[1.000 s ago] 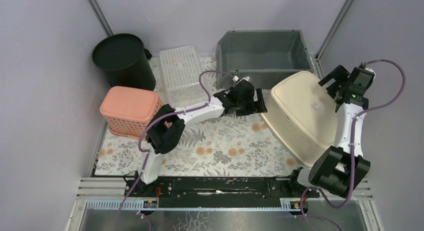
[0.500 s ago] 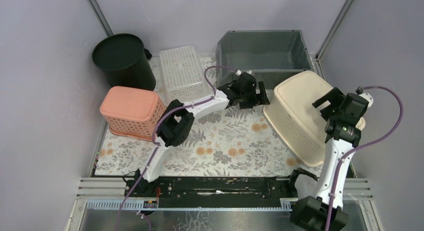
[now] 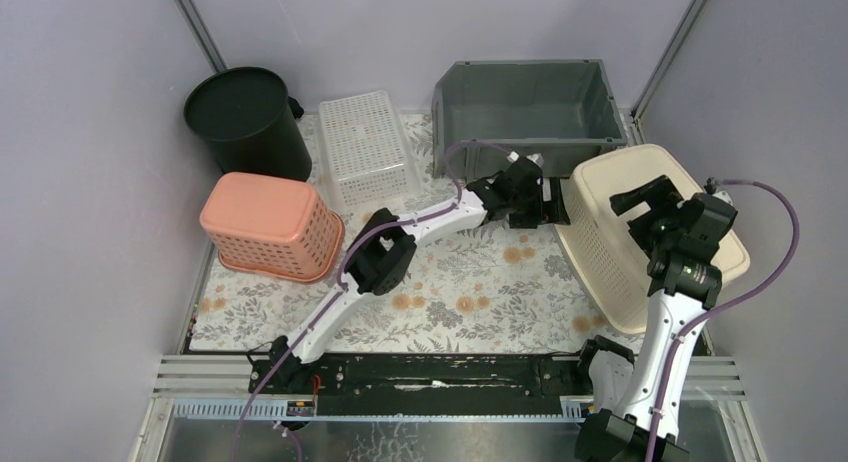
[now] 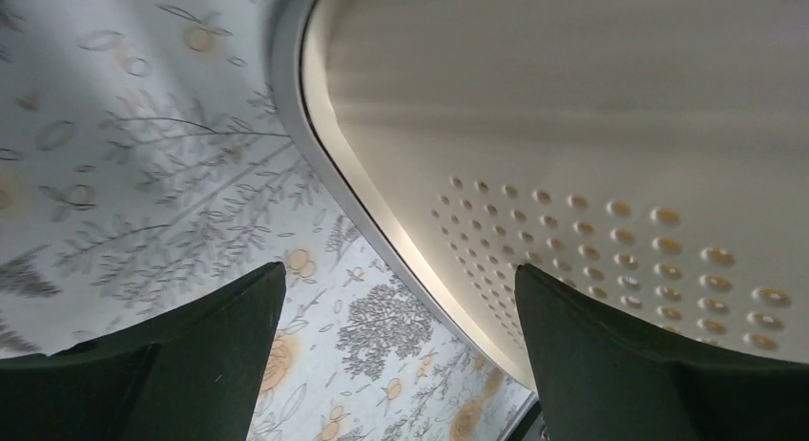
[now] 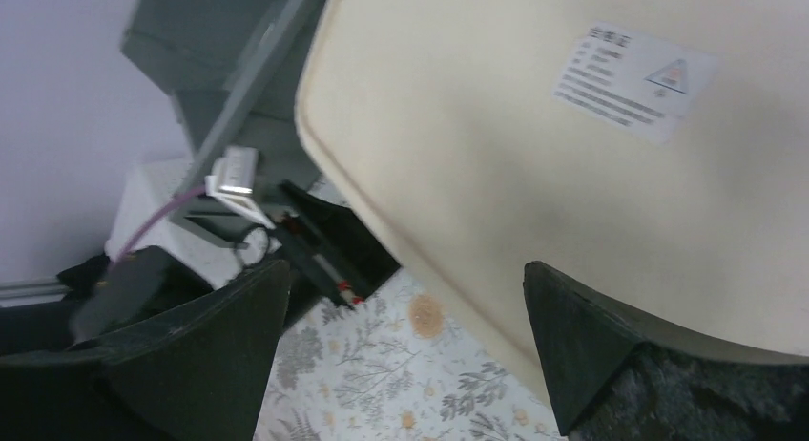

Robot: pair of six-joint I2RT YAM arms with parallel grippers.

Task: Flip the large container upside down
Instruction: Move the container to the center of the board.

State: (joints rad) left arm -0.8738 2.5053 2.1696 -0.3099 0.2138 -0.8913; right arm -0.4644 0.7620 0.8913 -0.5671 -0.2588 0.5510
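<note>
The left fingers (image 4: 191, 355) were spread wide and nothing was held; the rim of the large container (image 3: 600, 267) was seen between them, close to the table (image 3: 450, 292). The right fingers (image 5: 611, 355) were also wide, just above its base. Compared with one second ago, the container was shifted to the right, still base upward, at the right of the top view. The turn was judged almost finished. Whether the rim lay flat could not be told.

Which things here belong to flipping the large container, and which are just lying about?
Part of the job: cream basket, left gripper, right gripper.
Lying about: black bin, white mesh tray, pink basket, grey crate.
</note>
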